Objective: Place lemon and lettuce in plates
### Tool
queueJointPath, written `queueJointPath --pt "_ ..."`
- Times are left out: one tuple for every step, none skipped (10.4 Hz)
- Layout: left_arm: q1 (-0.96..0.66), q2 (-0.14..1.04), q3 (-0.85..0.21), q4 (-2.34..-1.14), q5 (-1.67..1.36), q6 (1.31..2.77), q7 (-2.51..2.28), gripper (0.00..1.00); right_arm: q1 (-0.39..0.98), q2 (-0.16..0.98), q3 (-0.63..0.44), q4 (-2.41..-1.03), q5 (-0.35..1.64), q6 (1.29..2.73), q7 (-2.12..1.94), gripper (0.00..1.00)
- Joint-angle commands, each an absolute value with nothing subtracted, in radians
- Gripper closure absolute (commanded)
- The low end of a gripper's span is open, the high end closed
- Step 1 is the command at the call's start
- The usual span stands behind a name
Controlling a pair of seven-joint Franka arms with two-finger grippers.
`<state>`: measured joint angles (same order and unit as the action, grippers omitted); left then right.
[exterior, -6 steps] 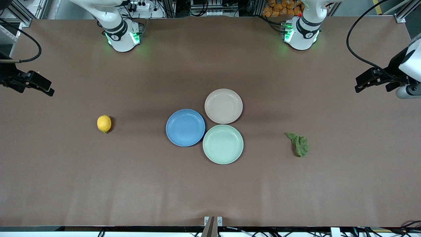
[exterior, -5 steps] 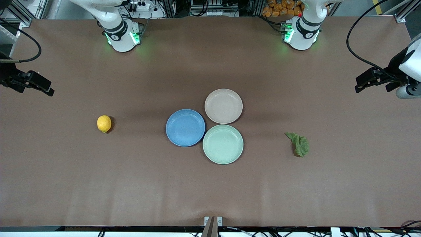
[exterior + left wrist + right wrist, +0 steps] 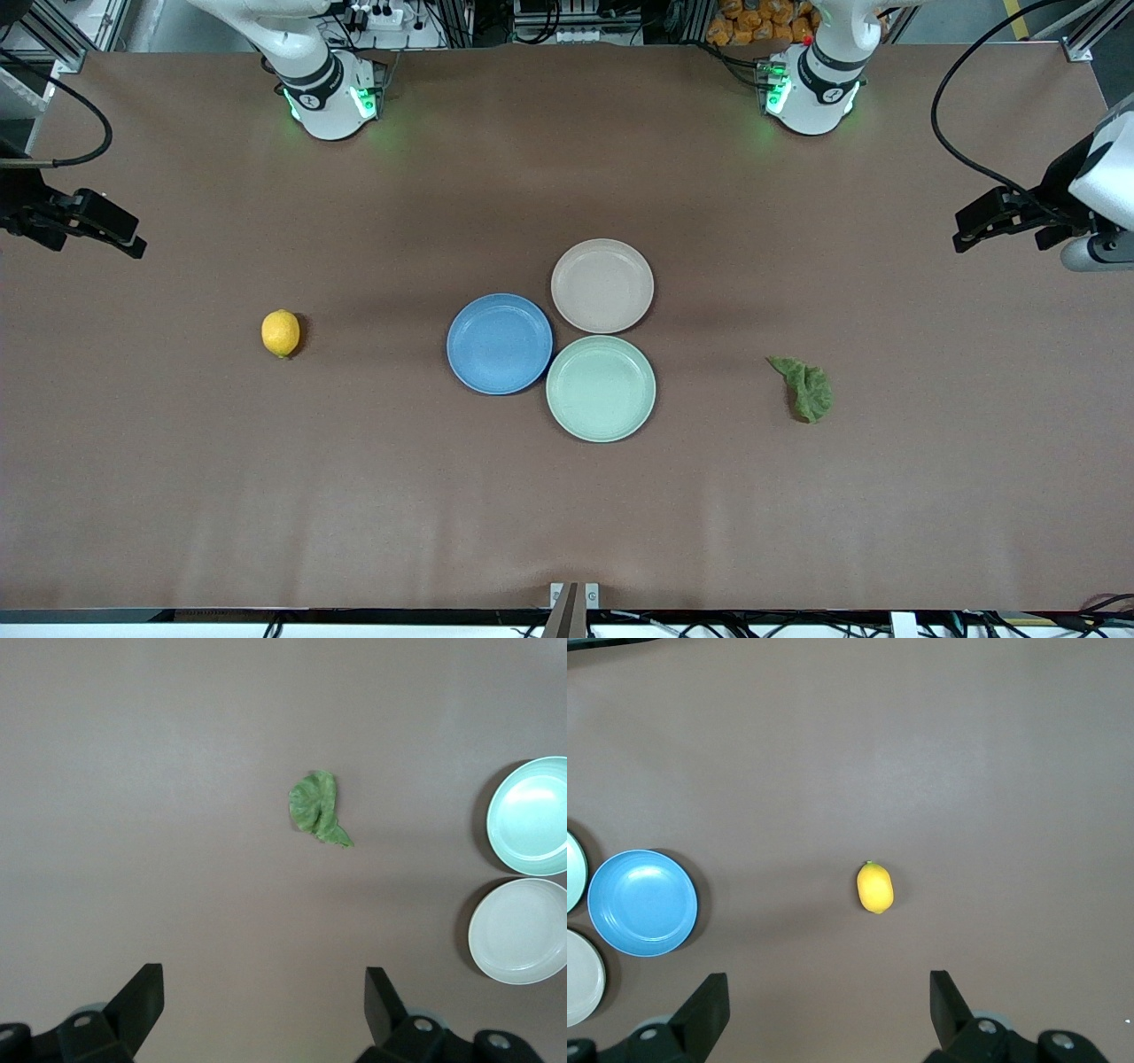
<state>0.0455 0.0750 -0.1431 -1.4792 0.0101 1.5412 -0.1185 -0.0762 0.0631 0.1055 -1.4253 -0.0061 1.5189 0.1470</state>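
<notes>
From the front I see the blue plate (image 3: 500, 344) mid-table, touching the beige-pink plate (image 3: 602, 285) and a mint-green plate (image 3: 601, 388). The lemon (image 3: 281, 333) lies well apart from the blue plate toward the right arm's end, the lettuce (image 3: 804, 387) toward the left arm's end.

My left wrist view has the left gripper (image 3: 265, 1005) spread wide, empty, above the lettuce (image 3: 318, 808).

My right wrist view has the right gripper (image 3: 829, 1006) likewise agape over the lemon (image 3: 874, 887).

Mint-green plate (image 3: 601, 388) on brown table (image 3: 354, 496), nearest front cam.
</notes>
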Motion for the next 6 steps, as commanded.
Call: queueJointPath --pt "0.043 0.147 -0.146 -1.531 -0.002 1.638 -0.114 0.0 -0.083 0.064 0.103 -1.423 0.003 1.54 0.133 0.0" --pt "0.04 0.164 -0.146 -1.608 -0.003 1.732 -0.114 0.0 -0.097 0.074 0.1 -1.428 0.005 1.543 0.133 0.0" --pt "0.035 0.167 -0.15 -1.72 -0.003 1.878 -0.115 0.0 -0.1 0.09 0.094 -1.449 0.005 1.543 0.133 0.0" --pt "0.035 0.192 -0.153 -1.803 0.0 2.002 -0.114 0.0 -0.118 0.107 0.084 -1.483 0.005 1.567 0.132 0.0" --pt "0.028 0.249 -0.153 -1.813 0.002 2.05 -0.115 0.0 -0.129 0.13 0.081 -1.52 0.003 1.603 0.118 0.0" --pt "0.025 0.312 -0.153 -1.809 0.003 2.084 -0.115 0.0 -0.146 0.155 0.081 -1.566 0.002 1.664 0.089 0.0"
